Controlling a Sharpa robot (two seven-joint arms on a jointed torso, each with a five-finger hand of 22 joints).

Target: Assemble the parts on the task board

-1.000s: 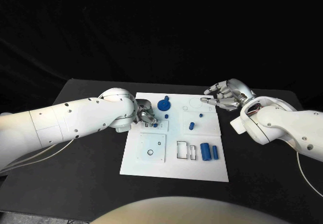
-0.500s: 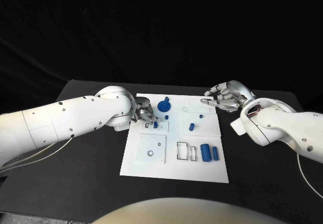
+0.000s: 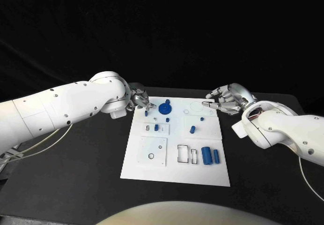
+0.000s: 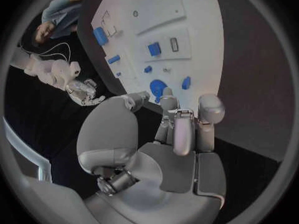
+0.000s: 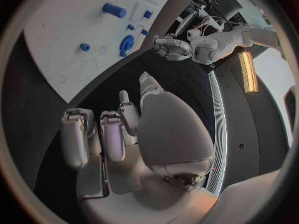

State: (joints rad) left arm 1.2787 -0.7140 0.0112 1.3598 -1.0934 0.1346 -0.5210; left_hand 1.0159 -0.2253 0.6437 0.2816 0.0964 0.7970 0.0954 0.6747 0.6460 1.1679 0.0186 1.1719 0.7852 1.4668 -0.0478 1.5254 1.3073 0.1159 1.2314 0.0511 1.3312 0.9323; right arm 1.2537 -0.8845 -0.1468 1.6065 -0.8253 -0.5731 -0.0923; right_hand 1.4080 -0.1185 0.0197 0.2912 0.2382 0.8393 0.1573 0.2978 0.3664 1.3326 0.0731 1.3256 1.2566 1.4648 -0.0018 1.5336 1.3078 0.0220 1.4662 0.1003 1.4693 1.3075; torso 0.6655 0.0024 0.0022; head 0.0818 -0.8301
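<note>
Head view, from the left: our left hand [image 3: 140, 101] hovers at the far left corner of the task board [image 3: 177, 171], fingers loosely apart and holding nothing. The white board lies in the middle of the black table [image 3: 81, 178]. On it we see a round blue part [image 3: 164, 109] near the far edge, small blue pegs [image 3: 192, 128] mid-board, and two blue cylinders [image 3: 210, 155] lying side by side toward the near right. Our right hand [image 3: 225, 99] hangs over the far right corner, fingers spread, empty.
</note>
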